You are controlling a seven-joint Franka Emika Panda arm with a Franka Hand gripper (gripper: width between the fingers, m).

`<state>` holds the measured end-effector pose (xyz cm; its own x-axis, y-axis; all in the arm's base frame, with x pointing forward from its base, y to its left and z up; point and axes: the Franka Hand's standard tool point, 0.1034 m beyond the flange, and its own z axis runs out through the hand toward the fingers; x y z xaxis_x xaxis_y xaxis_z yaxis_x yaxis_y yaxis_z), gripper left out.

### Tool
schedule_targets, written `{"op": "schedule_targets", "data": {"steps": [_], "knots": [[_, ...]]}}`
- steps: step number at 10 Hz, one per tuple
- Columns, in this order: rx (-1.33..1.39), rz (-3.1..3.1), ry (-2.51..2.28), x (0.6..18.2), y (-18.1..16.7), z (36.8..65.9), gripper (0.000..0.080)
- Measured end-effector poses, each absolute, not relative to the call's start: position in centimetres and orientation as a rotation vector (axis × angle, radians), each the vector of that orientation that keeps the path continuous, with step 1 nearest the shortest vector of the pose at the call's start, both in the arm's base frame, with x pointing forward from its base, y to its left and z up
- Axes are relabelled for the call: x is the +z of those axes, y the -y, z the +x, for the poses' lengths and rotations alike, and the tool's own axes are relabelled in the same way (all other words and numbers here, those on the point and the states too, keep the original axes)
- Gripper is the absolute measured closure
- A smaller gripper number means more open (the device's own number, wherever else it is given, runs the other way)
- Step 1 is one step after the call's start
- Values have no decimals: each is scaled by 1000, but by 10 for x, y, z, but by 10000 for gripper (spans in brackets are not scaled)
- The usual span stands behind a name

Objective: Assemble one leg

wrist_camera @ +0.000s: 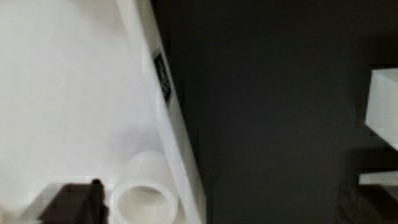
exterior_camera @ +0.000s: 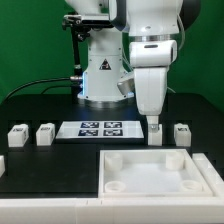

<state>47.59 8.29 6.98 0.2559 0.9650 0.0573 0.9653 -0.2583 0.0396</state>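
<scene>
Four legs, small white tagged blocks, stand on the black table in the exterior view: two at the left (exterior_camera: 17,135) (exterior_camera: 45,133), one at my gripper's fingertips and one at the right (exterior_camera: 181,132). My gripper (exterior_camera: 155,130) hangs low just behind the far edge of the large white panel (exterior_camera: 150,172), left of the right leg. In the wrist view the gripper (wrist_camera: 228,205) is open and empty, with its dark fingers (wrist_camera: 71,205) wide apart. Between them lie the panel's edge (wrist_camera: 89,100) and a corner hole (wrist_camera: 143,200). A white block (wrist_camera: 381,100), apparently a leg, shows at the frame edge.
The marker board (exterior_camera: 97,129) lies between the left legs and the gripper. The robot base (exterior_camera: 100,75) stands behind it. A white raised part (exterior_camera: 40,208) runs along the front at the exterior view's left, next to the panel.
</scene>
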Motion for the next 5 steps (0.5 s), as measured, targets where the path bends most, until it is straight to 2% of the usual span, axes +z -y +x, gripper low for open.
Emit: {"op": "schedule_targets", "data": {"steps": [2, 5], "knots": [[-108, -2488, 1909, 69, -82, 476, 151], [-106, -2868, 1189, 64, -102, 456, 151]]}}
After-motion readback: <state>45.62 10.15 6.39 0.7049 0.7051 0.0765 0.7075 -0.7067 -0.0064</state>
